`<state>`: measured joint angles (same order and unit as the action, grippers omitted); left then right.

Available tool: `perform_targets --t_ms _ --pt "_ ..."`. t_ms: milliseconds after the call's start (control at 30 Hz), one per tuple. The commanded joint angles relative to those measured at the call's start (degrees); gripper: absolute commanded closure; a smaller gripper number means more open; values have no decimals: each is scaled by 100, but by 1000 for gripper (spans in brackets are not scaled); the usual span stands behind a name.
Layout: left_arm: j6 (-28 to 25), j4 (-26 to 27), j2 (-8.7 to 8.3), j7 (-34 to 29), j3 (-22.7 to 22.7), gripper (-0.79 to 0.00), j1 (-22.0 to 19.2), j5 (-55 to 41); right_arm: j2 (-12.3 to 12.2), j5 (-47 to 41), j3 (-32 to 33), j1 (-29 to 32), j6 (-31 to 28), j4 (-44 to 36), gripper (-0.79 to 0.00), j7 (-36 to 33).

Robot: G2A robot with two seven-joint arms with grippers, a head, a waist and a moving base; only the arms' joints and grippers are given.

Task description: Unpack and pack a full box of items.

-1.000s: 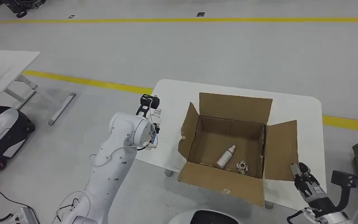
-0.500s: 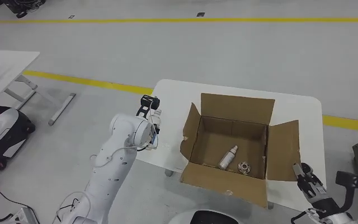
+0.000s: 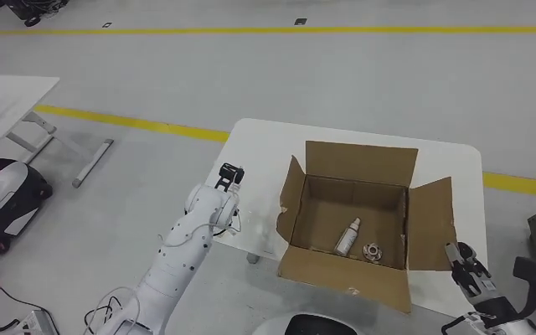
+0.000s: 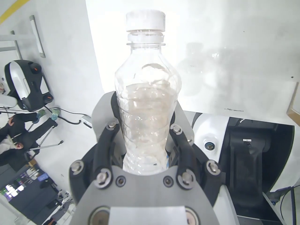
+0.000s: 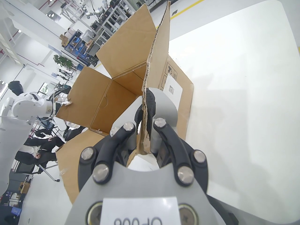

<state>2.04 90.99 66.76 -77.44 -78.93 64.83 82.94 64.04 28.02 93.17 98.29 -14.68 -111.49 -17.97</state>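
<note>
An open cardboard box [image 3: 360,172] stands on the white table [image 3: 260,146]. A small white spray bottle [image 3: 347,237] and a small round metal part [image 3: 372,250] lie on its floor. My right gripper [image 3: 463,261] is at the box's near right corner, shut on the edge of the right flap [image 5: 150,80]; the right wrist view has the gripper [image 5: 146,108] pinching the cardboard. My left gripper [image 3: 228,177] is at the table's left edge, shut on a clear plastic bottle [image 4: 146,87] with a white cap [image 4: 145,22]. The left wrist view looks along that gripper [image 4: 145,115] over the tabletop.
The table's left part beside the box is bare [image 4: 234,36], as is a strip to the right of the box [image 5: 234,71]. Another white table [image 3: 21,96] stands far off to the left. A yellow floor line [image 3: 126,121] runs behind.
The box has slid a little to the right, with my right gripper on its flap. My left arm has pulled in closer to the table's left edge, bottle still held.
</note>
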Motion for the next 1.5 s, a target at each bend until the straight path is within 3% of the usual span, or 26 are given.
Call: perform_targets --t_ms 0,567,933,967,1067,1100,1133,1200,1467 --pt "9 -243 26 178 126 0 -59 -21 0 -16 9 -6 -11 14 0 -4" --pt "-12 -3065 255 1354 611 0 -1224 -653 5 -24 93 29 0 30 0 11" --pt "-385 -3658 277 1767 591 0 -1453 -917 13 30 65 43 55 -6 0 4" --pt "-439 -3675 276 1763 595 -105 -1464 -925 14 37 54 36 57 -5 0 2" --pt "-488 -3762 279 1793 650 -105 -1491 -843 16 66 27 10 65 -6 0 -16" --pt "-497 -3790 285 1776 663 -191 -1511 -862 17 71 18 4 68 -10 0 -23" --pt "-521 -3818 290 1762 679 -342 -1528 -873 18 73 14 -1 73 -13 0 -27" --pt "-577 -3887 300 1679 718 -785 -1569 -888 19 74 11 -9 83 -15 0 -32" --pt "-714 -3976 322 1722 832 -785 -1677 -848 19 111 32 -19 113 -20 0 -64"
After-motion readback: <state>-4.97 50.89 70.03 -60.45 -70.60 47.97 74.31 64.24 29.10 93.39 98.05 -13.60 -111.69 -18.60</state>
